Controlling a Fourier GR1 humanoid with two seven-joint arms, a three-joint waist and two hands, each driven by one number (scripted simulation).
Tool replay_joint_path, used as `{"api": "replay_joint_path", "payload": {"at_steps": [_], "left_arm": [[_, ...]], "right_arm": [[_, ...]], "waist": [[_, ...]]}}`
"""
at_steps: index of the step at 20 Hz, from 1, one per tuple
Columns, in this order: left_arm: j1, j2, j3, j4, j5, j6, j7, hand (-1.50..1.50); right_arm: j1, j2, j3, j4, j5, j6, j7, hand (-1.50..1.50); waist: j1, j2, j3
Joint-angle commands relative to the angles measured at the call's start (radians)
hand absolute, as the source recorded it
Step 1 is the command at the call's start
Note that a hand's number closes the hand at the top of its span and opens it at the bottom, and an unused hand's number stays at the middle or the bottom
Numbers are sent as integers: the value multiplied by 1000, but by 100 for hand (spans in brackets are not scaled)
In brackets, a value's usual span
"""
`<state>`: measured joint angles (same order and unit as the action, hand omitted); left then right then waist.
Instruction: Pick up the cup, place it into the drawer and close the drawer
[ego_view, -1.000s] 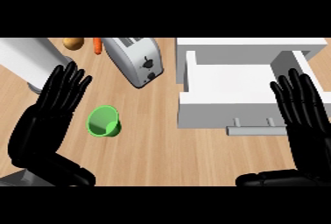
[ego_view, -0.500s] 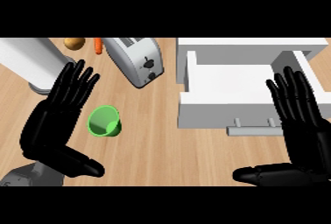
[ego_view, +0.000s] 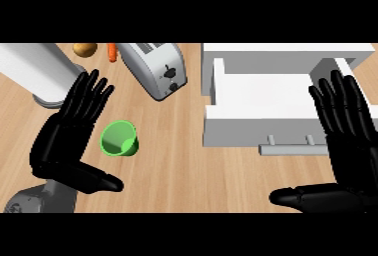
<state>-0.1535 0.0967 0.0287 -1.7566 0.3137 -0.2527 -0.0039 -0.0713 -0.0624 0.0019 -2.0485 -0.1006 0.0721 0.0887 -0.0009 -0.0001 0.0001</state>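
Here we are at the counter (ego_view: 184, 170), and the green cup (ego_view: 119, 139) sits in its left half, upright with its mouth showing, not yet picked up. The left hand (ego_view: 65, 147) hovers just beside it on the left, fingers (ego_view: 87, 97) straight and spread, thumb stuck out to the right, nothing held; whether it touches the cup I can't tell. Over by the right edge the right hand (ego_view: 347, 150) is flat and open too, fingers (ego_view: 343, 100) straight and slightly apart, beside the white drawer (ego_view: 258, 95), which stands pulled open with its handle (ego_view: 295, 149) facing the near edge. The job now looks like the grab: bring the left palm round the cup's wall, curl fingers and thumb on opposite sides, and mind the toaster (ego_view: 156, 67) just beyond.
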Motion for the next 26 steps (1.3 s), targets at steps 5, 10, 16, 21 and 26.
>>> {"api": "replay_joint_path", "payload": {"at_steps": [5,10,16,21,26], "left_arm": [[-8,34,46,49,4,-16,34,-150],[-9,10,41,177,-68,-10,-63,-150],[18,73,113,324,-69,-89,-172,-150],[29,85,127,387,-110,-89,-235,-150],[-11,80,116,618,-189,-122,-422,-150]], "right_arm": [[13,-30,-25,-68,-18,15,74,-150],[24,-16,-16,-46,-31,34,33,-150],[-39,-1,-12,-17,15,-16,66,-150],[-15,-16,-32,-102,-33,-3,125,-150],[-24,8,8,7,8,15,37,-150]], "waist": [[-1,-1,0],[-2,0,0],[0,0,0],[-1,0,0],[-3,1,-1]]}}
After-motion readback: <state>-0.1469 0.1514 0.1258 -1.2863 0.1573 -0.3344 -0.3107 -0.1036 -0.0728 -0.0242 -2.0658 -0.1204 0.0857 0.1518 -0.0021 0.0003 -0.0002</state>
